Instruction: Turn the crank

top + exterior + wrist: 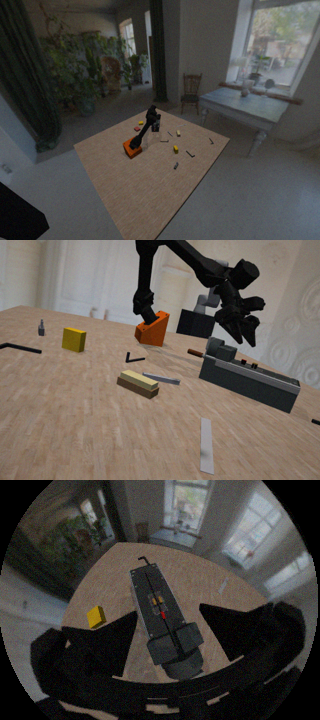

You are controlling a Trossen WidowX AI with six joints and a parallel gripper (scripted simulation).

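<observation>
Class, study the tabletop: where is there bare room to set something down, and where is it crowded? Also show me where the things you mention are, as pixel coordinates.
Bare wood shows in front of the orange base (pixel 132 152) (pixel 155 334), toward the table's near corner, left of the grey clamp-like piece (pixel 176 165) (pixel 41 330). It is crowded around the brush-like block (pixel 178 133) (pixel 137 384), with a grey bar (pixel 169 133) (pixel 161 378) close behind.

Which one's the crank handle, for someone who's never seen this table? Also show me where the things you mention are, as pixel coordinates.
Find the long dark grey machine (pixel 248 387) (pixel 159 605) under the arm. At its blocky end, beside the round housing (pixel 215 347) (pixel 184 667), a short brown grip (pixel 195 352) sticks out sideways, unlike the bent black rods nearby.
</observation>
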